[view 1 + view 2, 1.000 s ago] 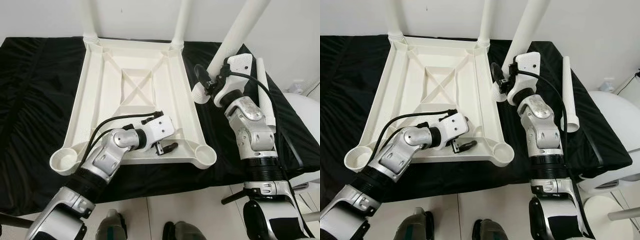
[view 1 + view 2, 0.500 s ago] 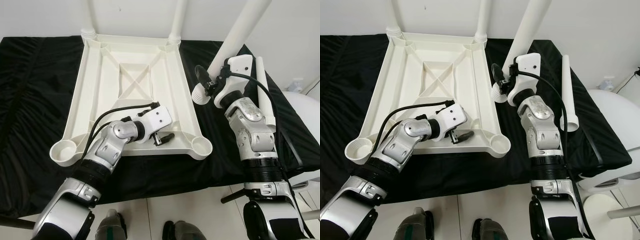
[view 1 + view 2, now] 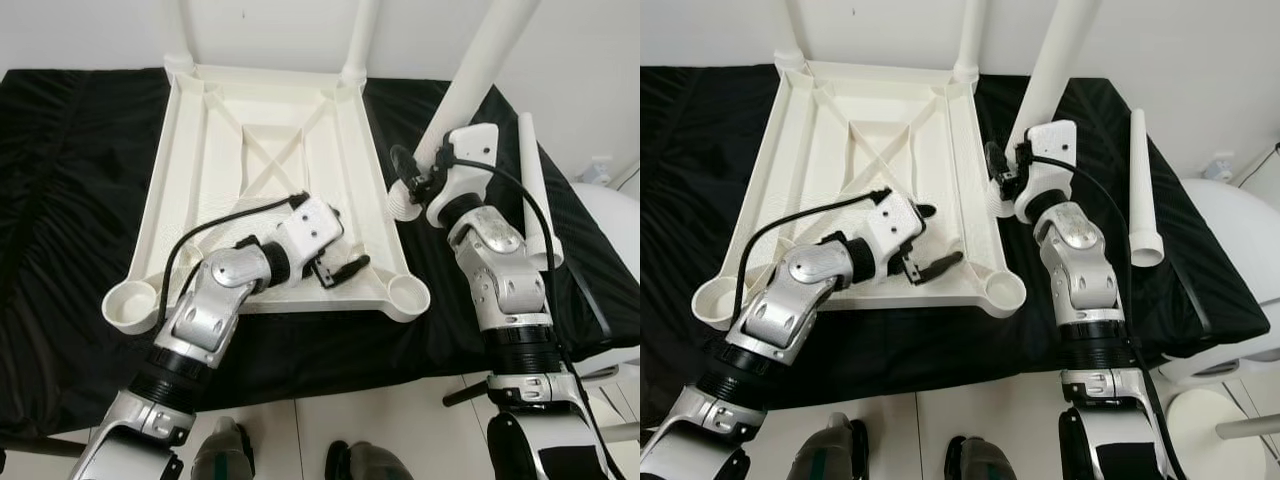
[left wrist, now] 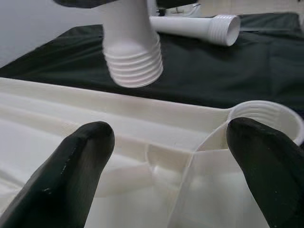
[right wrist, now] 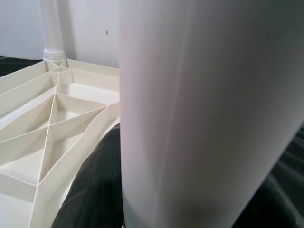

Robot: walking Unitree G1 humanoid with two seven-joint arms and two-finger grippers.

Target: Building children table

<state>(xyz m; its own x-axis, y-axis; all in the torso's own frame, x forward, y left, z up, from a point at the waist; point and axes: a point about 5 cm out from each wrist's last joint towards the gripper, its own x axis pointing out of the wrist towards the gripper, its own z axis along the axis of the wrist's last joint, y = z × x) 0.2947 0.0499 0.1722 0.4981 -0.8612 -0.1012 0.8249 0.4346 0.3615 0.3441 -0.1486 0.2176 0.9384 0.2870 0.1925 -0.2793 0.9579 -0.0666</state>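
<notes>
Your held leg hangs just outside the tabletop's long edge, and the empty corner socket lies nearer you than its threaded end.

The upturned tabletop (image 3: 270, 170) lies on the black-draped bench (image 3: 70, 200) with two legs standing in its far corners; your right gripper (image 3: 1012, 172) has its jaws closed around the held leg (image 3: 478, 75), whose long axis tilts up and away from the tabletop, threaded end (image 4: 134, 66) down and clear of the cloth; the near right socket (image 3: 408, 292) sits on your side of that end, right beside the left gripper (image 3: 340, 270), whose jaws are spread and hold nothing, low over the tabletop's near rim; the spare leg (image 3: 1142, 190) lies flat on the bench beyond the held leg, well apart from the tabletop; the right arm is plainly the nearer one for seating.
</notes>
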